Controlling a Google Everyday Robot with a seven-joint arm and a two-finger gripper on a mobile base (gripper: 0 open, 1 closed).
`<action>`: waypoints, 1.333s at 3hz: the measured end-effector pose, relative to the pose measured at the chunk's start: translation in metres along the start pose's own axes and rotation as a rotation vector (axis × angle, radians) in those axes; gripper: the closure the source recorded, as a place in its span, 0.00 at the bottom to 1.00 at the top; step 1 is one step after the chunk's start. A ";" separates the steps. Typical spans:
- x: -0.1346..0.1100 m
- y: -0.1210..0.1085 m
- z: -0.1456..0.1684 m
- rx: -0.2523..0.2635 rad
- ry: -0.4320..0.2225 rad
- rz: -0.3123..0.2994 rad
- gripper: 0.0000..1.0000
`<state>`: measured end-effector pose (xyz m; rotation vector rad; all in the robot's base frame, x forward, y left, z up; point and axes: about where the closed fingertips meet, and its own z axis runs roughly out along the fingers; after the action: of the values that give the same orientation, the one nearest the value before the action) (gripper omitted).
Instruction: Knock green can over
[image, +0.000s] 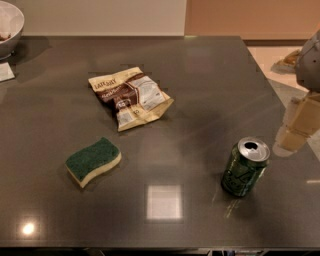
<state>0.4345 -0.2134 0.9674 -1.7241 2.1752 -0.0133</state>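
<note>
Gripper (298, 131) is held over the right edge of the glossy grey table (200, 100) — it is open; can (245, 167) stands upright just left of it — apart.

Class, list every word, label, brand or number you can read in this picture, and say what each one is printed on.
Nothing can be read for certain.
Snack bag: lettering along its top edge and smaller print below, all too blurred to read.
Green can: pale line markings, no legible word.
Sponge: no text.
Gripper, at the right edge beside the green can: no text.
</note>
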 end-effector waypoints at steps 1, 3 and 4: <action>0.002 0.014 0.004 -0.032 -0.065 -0.015 0.00; 0.002 0.050 0.022 -0.083 -0.202 -0.091 0.00; 0.003 0.064 0.035 -0.116 -0.256 -0.118 0.00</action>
<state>0.3837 -0.1927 0.9190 -1.8039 1.9207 0.2927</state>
